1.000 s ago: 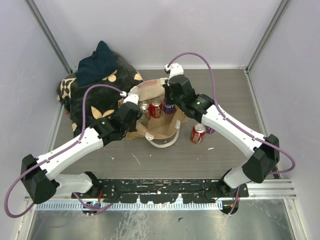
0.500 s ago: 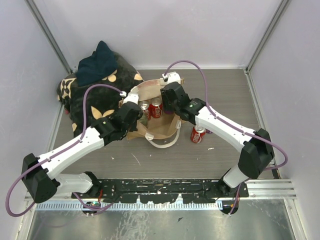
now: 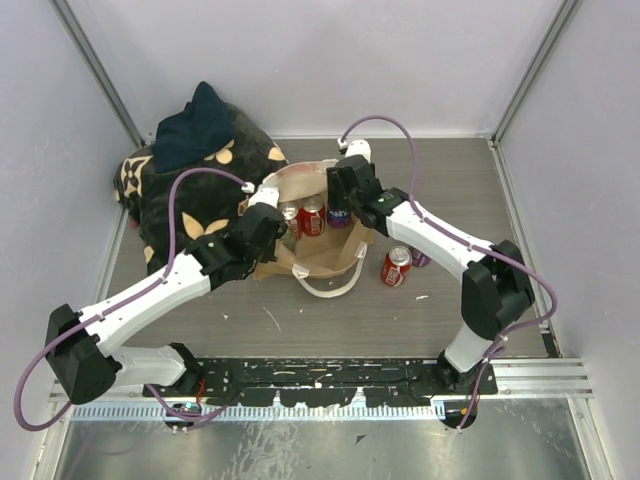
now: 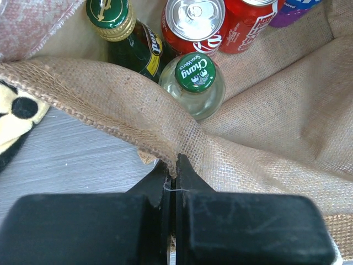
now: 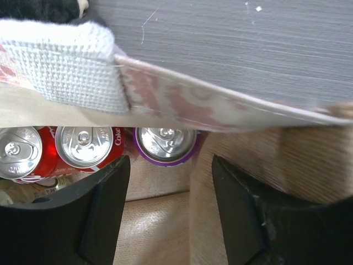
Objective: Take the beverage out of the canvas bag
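Canvas bag (image 3: 320, 255) holds three cans (image 4: 193, 19), two bottles (image 4: 194, 74); left hand (image 4: 174, 165) pinches its rim, right hand (image 5: 168, 168) spread empty.

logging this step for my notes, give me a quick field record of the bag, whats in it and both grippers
canvas bag: on the table, mouth open
left gripper: shut, pinching the bag's rim
right gripper: open over the bag, holding nothing
inside bag: purple can, two red cans, clear green-capped bottle, dark green bottle
outside bag: red can on the table, right of the bag
left of bag: black flower-print cushion
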{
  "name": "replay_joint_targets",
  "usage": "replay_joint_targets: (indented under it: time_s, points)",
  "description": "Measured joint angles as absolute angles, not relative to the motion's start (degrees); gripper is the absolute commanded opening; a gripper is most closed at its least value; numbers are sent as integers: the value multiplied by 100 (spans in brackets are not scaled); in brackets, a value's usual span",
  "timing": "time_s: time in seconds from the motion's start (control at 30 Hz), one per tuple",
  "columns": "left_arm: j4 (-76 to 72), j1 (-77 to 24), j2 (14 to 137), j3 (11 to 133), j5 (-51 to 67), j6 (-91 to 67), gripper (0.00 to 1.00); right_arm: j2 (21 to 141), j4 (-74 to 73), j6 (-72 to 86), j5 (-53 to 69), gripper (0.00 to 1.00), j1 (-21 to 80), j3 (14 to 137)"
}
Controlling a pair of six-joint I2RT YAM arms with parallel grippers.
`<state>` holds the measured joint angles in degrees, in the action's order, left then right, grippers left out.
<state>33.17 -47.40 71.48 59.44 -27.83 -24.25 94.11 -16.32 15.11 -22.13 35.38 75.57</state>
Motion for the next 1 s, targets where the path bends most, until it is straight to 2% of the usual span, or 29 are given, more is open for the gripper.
replay_joint_targets:
  time_s: [0.27, 0.43, 1.0]
  points:
    - [3232, -4740, 7282, 5944, -2755, -2429, 1, 10108, -1538, 1518, -2025, 72, 3564, 7813]
    - [3218, -4740, 7282, 5944, -2755, -2429, 1, 10285, -1544, 1542, -2126, 80, 3592, 7953]
    - [3118, -4740, 7378, 5944, -2646, -2427, 0, 10534, -1678, 1935, -2696, 78, 3599, 8152]
